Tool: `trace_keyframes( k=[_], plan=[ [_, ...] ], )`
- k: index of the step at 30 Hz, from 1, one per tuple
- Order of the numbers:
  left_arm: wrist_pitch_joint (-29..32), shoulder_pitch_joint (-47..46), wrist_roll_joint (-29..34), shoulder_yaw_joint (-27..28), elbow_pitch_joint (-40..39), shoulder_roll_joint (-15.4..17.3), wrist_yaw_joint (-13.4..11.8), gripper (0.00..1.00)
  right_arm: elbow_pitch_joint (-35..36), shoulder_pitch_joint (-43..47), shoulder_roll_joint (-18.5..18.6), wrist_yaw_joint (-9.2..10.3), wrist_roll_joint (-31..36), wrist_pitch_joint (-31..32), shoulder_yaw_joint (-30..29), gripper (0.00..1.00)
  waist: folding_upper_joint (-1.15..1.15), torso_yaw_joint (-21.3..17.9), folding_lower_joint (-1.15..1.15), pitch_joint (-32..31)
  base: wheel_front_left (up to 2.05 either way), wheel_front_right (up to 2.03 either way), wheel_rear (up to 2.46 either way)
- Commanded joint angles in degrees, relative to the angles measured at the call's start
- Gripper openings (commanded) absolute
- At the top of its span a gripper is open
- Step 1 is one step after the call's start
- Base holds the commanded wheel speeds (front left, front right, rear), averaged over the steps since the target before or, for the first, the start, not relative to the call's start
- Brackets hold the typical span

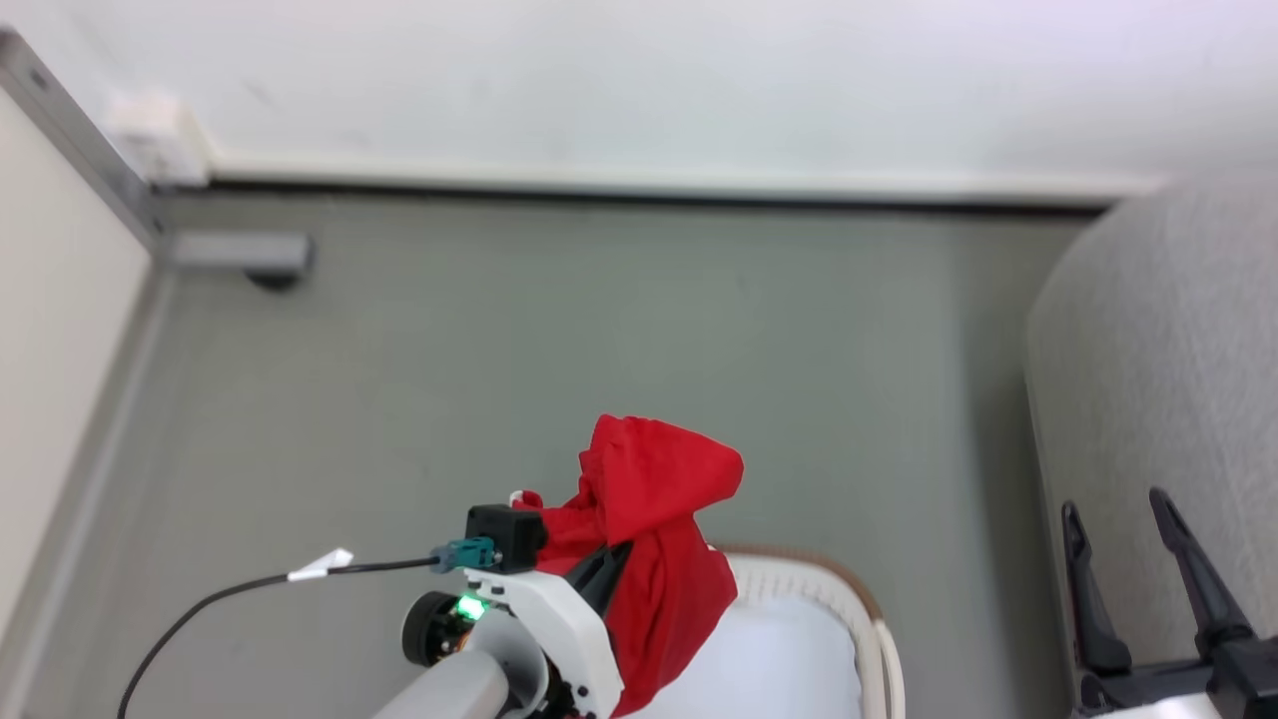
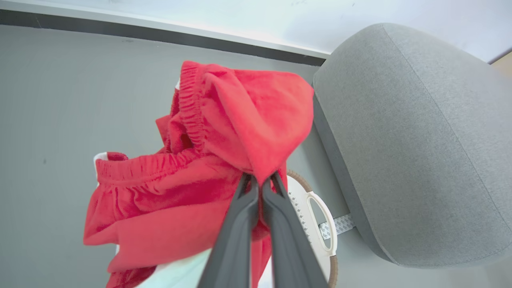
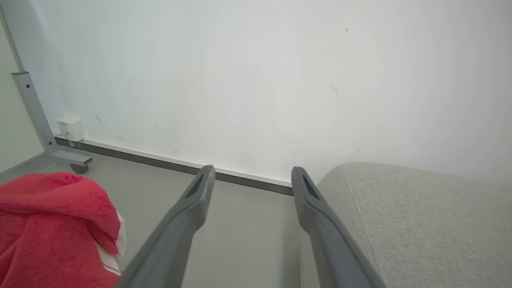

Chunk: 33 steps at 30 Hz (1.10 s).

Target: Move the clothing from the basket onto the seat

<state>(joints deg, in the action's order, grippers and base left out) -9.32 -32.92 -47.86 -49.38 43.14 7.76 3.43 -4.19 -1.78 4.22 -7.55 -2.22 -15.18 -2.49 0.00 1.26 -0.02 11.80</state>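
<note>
The clothing (image 2: 180, 192) is pinched by the left pincer (image 2: 260, 182) and held above the basket (image 2: 301, 205). The right pincer (image 3: 252, 176) is seen spread beside the seat (image 3: 420, 216).

Place: a plain room, set up a bit like a home.
Soft seat: a big grey sofa (image 2: 408, 152) stands by the wall (image 3: 256, 80).
Washing: a white basket (image 1: 789, 579) sits on the floor (image 1: 499, 379) beside the sofa.
Less like a home: bare white wall, plain grey floor, a metal post (image 3: 30, 108) on a little wheel (image 3: 80, 168).
</note>
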Motion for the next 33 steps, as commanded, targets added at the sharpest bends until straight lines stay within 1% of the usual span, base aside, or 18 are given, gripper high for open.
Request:
trace_keyframes(
  k=[1, 5, 12, 17, 21, 22, 25, 29, 33],
  plan=[
    [0.3, 1.3, -0.6, 0.3, -1.6, 0.7, -0.4, 0.0, -0.1, 1.1, 0.2, 0.12, -0.4, 0.0, -0.2, 1.0, 0.0, 1.7, 0.02, -5.7, 0.0, 0.0, 0.0],
    [2.8, 3.9, -1.9, 1.3, -9.9, 4.2, -3.2, 0.0, -0.2, 2.8, 0.2, 0.12, -0.6, 0.0, 0.1, 1.0, 0.0, 1.5, 0.02, -8.8, 0.0, 0.0, 0.0],
    [7.3, 8.1, -2.5, 2.5, -25.6, 10.3, -9.1, 0.0, 0.4, 5.8, 1.0, 0.12, -1.4, 0.0, 1.5, 1.0, 0.0, 1.4, 0.02, -13.0, 0.0, 0.0, 0.0],
    [10.8, 10.2, -3.1, 2.8, -36.0, 13.8, -12.1, 0.0, 2.2, 6.7, 2.9, 0.12, -3.1, 0.0, 3.0, 1.0, 0.0, 1.7, 0.02, -14.5, 0.0, 0.0, 0.0],
    [12.9, 11.2, -2.9, 2.7, -41.7, 15.9, -14.0, 0.0, 4.4, 6.7, 5.3, 0.12, -5.2, 0.0, 5.8, 1.0, 0.0, 1.8, 0.02, -15.0, 0.0, 0.0, 0.0],
    [13.3, 11.3, -2.8, 2.7, -42.7, 16.3, -14.4, 0.0, 4.4, 6.8, 6.3, 0.12, -6.4, 0.1, 7.1, 1.0, 0.0, 1.8, 0.02, -15.0, 0.0, 0.0, 0.0],
    [14.2, 11.6, -2.8, 2.5, -45.3, 17.2, -14.9, 0.0, 5.2, 5.2, 11.0, 0.12, -9.7, 0.9, 13.3, 1.0, 0.0, 1.7, 0.02, -14.9, 0.0, 0.0, 0.0],
    [15.9, 11.3, -2.7, 1.7, -47.7, 18.0, -14.6, 0.0, 10.9, -0.3, 21.0, 0.13, -15.2, 6.7, 25.0, 1.0, 0.0, 1.2, 0.02, -14.6, 0.0, 0.0, 0.0],
    [17.0, 10.0, -1.9, 0.6, -48.5, 17.8, -14.1, 0.0, 16.6, -9.3, 30.7, 0.13, -20.5, 14.1, 37.2, 1.0, 0.0, 1.1, 0.02, -14.4, 0.0, 0.0, 0.0]
  ],
)
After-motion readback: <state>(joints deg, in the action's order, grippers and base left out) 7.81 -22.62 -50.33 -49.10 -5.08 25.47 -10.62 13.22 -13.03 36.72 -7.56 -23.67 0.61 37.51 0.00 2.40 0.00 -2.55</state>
